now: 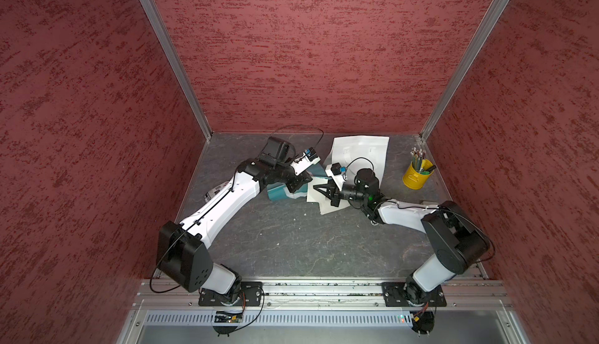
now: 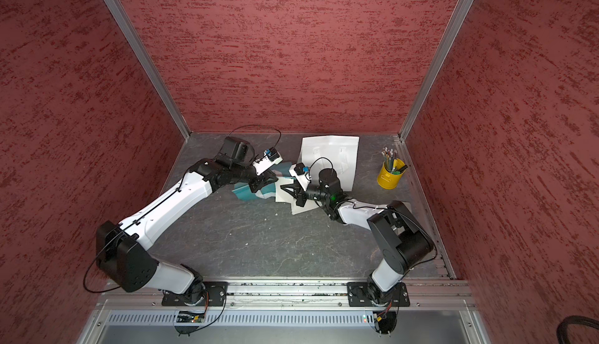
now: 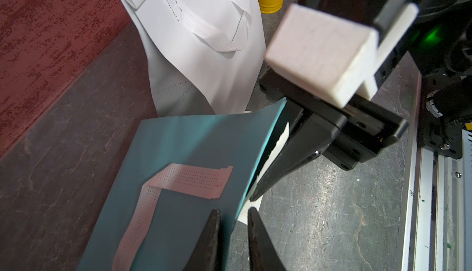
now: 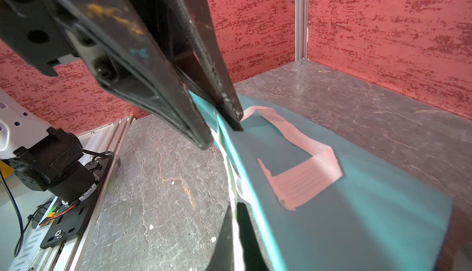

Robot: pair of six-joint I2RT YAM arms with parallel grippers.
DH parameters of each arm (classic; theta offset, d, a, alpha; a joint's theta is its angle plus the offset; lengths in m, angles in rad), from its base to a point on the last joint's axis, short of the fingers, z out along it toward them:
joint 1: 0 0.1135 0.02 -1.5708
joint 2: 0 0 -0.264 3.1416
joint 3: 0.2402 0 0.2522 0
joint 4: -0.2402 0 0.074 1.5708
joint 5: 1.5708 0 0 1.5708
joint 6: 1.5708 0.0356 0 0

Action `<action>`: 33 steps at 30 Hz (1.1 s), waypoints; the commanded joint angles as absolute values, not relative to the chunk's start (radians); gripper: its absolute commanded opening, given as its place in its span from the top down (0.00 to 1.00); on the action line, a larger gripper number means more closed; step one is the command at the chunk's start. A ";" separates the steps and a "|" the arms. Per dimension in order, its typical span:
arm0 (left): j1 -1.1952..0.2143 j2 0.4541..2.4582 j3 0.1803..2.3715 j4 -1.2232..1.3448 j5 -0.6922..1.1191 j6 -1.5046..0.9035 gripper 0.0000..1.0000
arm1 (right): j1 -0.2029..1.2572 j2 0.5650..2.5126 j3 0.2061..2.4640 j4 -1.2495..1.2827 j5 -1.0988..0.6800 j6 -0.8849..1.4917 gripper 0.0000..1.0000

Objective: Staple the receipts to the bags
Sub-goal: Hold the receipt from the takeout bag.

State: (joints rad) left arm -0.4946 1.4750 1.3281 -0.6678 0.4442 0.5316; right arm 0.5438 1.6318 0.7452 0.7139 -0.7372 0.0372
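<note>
- In both top views, the teal bag (image 1: 278,194) hangs just beside the white bag (image 1: 359,151), on the side away from the yellow cup (image 1: 416,174). The two arms meet over the teal bag's edge nearest the white bag and hide the contact.
- The left wrist view shows the receipt (image 3: 282,139), an off-white slip with a jagged border. It lies against the raised edge of the teal bag.
- In that view the right gripper (image 3: 255,193) has its fingers closed together, clamping the receipt but not the bag edge.
- The right wrist view shows the left gripper (image 4: 221,134) astride the same edge, further from the white bag. One finger is above the fabric and one below, close together. Whether they press the fabric cannot be told.
- The bag's handle (image 4: 301,177) lies flat on the teal fabric, apart from both grippers.
- The edge between the left gripper's fingers is lifted off the table, while the rest of the teal bag hangs down.
- Open table extends from the teal bag, away from the white bag, toward the arm bases.
</note>
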 commanded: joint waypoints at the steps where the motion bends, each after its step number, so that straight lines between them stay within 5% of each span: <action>1: -0.497 1.497 1.332 -0.647 0.456 0.534 0.79 | 0.552 1.639 0.768 0.724 -0.732 0.040 1.00; 5: -0.499 1.505 1.334 -0.646 0.457 0.535 0.86 | 0.552 1.641 0.767 0.723 -0.730 0.041 1.00; 17: -0.500 1.515 1.337 -0.646 0.451 0.534 0.81 | 0.550 1.653 0.765 0.715 -0.713 0.040 1.00; 22: -0.499 1.515 1.330 -0.643 0.454 0.537 0.98 | 0.551 1.657 0.766 0.729 -0.703 0.050 1.00; 28: -0.499 1.520 1.331 -0.649 0.465 0.540 1.00 | 0.550 1.654 0.762 0.753 -0.687 0.074 1.00; 30: -0.499 1.519 1.332 -0.656 0.466 0.543 1.00 | 0.551 1.651 0.760 0.762 -0.668 0.084 0.94; 33: -0.497 1.519 1.336 -0.669 0.465 0.551 1.00 | 0.549 1.638 0.766 0.743 -0.636 0.081 0.68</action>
